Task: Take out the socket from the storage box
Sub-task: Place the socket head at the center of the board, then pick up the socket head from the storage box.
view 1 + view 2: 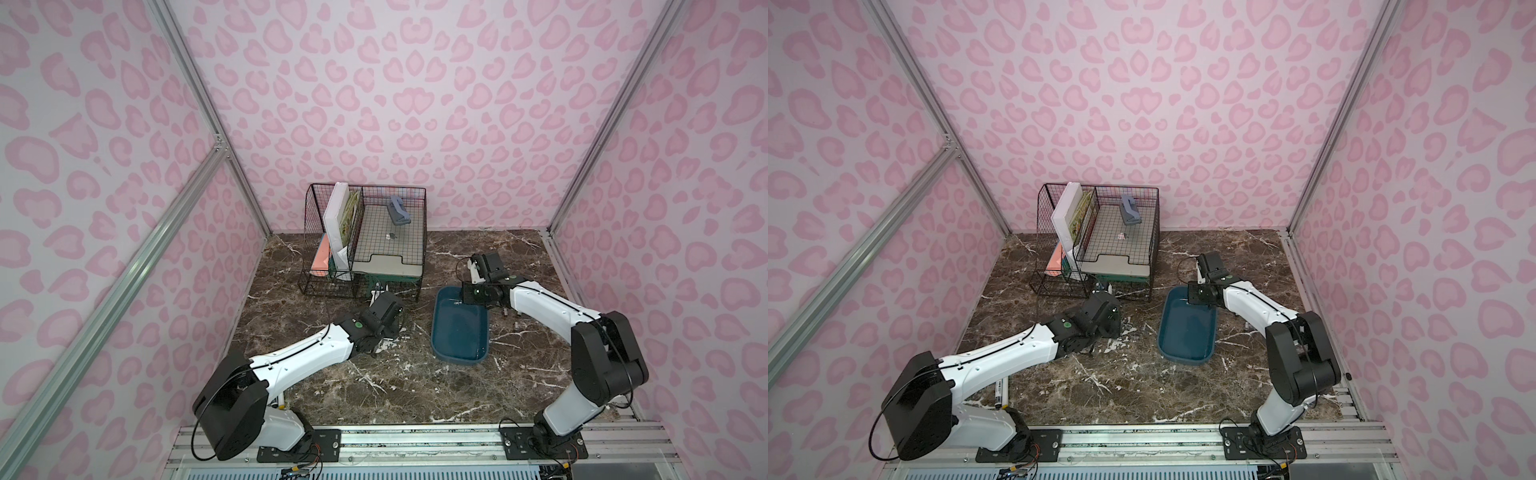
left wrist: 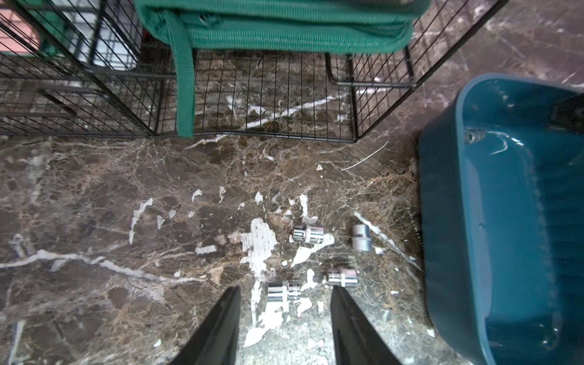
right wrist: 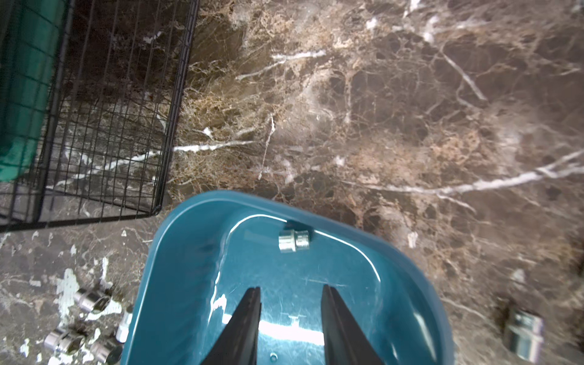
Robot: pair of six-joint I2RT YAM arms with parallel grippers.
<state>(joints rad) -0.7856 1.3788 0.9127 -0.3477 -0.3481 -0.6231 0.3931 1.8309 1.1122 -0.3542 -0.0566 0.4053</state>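
Shallow teal-blue plastic tub [image 3: 189,252]: walls shining glossy, floor showing fine scratches under bright glare. Stepped metal socket [image 3: 294,241] in it: looking pale and brushed, reflecting softly. Chrome-bright metal sockets [image 2: 308,234] on the tabletop: mirroring sharply. Grey metal socket [image 2: 361,237] beside them: reading satin and duller. Brown marble-look tabletop [image 2: 94,196]: appearing smooth, flaking into rough white chipped patches [image 2: 260,240]. Black wire-mesh organiser [image 2: 268,94]: thin coated metal, looking matt. Green cloth pouch [image 2: 284,31]: showing ribbed weave and a webbing strap.
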